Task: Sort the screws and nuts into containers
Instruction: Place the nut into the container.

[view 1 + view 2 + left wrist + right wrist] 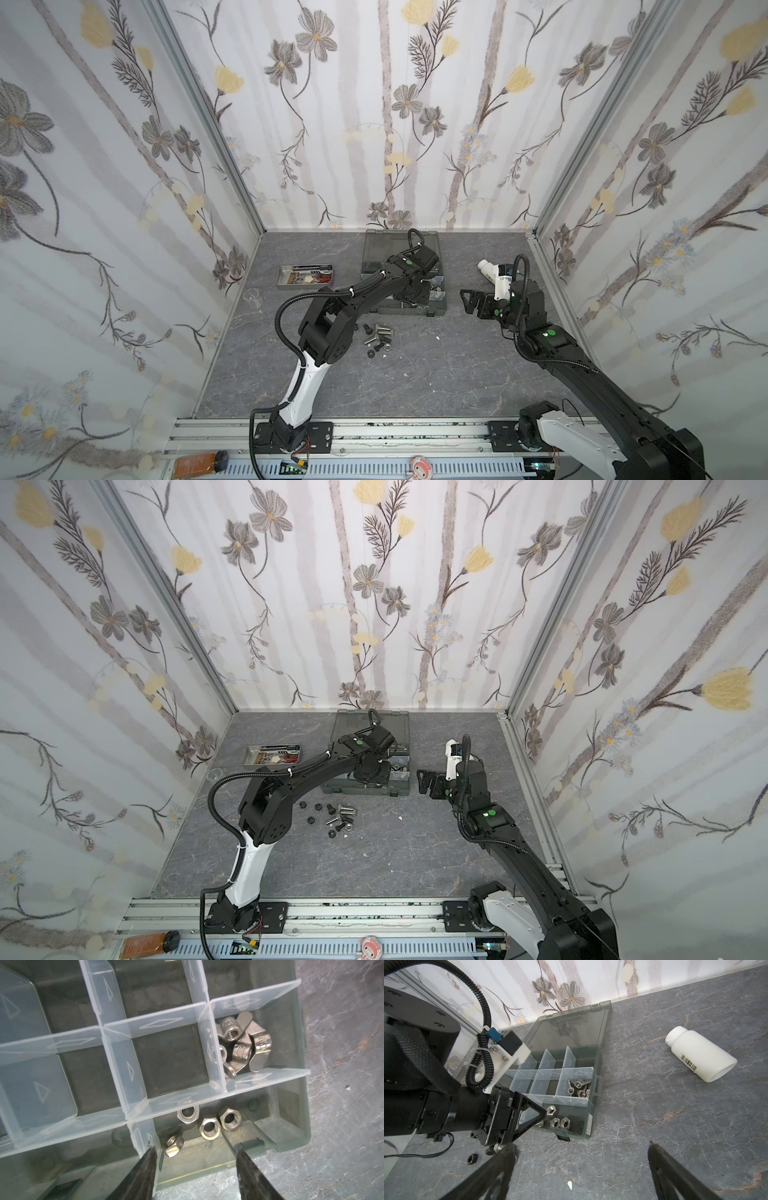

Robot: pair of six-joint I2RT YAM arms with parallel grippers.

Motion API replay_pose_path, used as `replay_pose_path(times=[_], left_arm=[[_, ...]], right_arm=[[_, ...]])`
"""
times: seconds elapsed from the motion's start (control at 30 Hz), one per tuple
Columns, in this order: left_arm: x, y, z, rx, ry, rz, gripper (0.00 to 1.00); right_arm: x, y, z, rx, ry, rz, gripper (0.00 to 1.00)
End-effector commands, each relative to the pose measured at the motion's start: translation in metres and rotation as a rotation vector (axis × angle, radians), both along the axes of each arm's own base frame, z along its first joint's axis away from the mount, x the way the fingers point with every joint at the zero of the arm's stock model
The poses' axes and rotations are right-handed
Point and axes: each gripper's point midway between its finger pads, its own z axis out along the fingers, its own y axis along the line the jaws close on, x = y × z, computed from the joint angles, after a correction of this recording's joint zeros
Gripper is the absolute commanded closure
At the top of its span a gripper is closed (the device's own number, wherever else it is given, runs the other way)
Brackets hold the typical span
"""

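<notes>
The left gripper (195,1150) is held with its jaws apart and empty over the front right corner compartment of the organizer box (593,1103), which stands near the middle of the counter's (415,386) back edge. One fingertip (148,1161) is seen right against a translucent divider (141,1134). If the arm were lifted away at a slant, the divider could be snagged and pulled loose, or the box dragged. A silver nut (173,1146) lies tipped on edge just beside that fingertip and could be flicked out of place.

Three more silver hex nuts (208,1126) lie flat in this compartment. Wing nuts (243,1043) are heaped in the compartment behind it, along the right wall. The other compartments in view appear bare. A loose pile of screws and nuts (378,338) lies on the counter just in front of the box. The right gripper (579,1145) hangs wide apart and empty beside the box.
</notes>
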Motion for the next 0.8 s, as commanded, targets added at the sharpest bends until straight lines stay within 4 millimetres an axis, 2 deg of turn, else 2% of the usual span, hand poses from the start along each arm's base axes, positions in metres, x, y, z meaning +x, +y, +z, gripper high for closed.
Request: replay_pose_path(times=[0.0, 0.23, 0.37, 0.43, 0.5, 0.6, 0.77], left_arm=[[0.007, 0.001, 0.027, -0.028, -0.072, 0.01, 0.32], [0.008, 0.013, 0.081, -0.071, -0.198, 0.02, 0.18], [0.003, 0.028, 0.103, -0.083, -0.262, 0.04, 0.01], [-0.001, 0.036, 0.112, -0.09, -0.291, 0.049, 0.0], [-0.004, 0.046, 0.121, -0.105, -0.315, 0.064, 0.0], [-0.007, 0.062, 0.129, -0.123, -0.329, 0.095, 0.0], [-0.008, 0.097, 0.131, -0.132, -0.325, 0.158, 0.0]], right_arm=[[-0.001, 0.004, 0.01, 0.003, -0.025, 0.024, 0.0], [-0.002, 0.007, 0.015, 0.002, -0.009, 0.037, 0.02], [-0.004, 0.011, 0.014, -0.007, 0.008, 0.054, 0.04], [-0.006, 0.018, 0.009, -0.015, 0.033, 0.077, 0.05], [-0.006, 0.029, 0.017, -0.023, 0.03, 0.103, 0.06], [-0.009, 0.046, 0.014, -0.069, 0.054, 0.139, 0.06], [-0.011, 0.07, 0.009, -0.125, 0.083, 0.191, 0.07]])
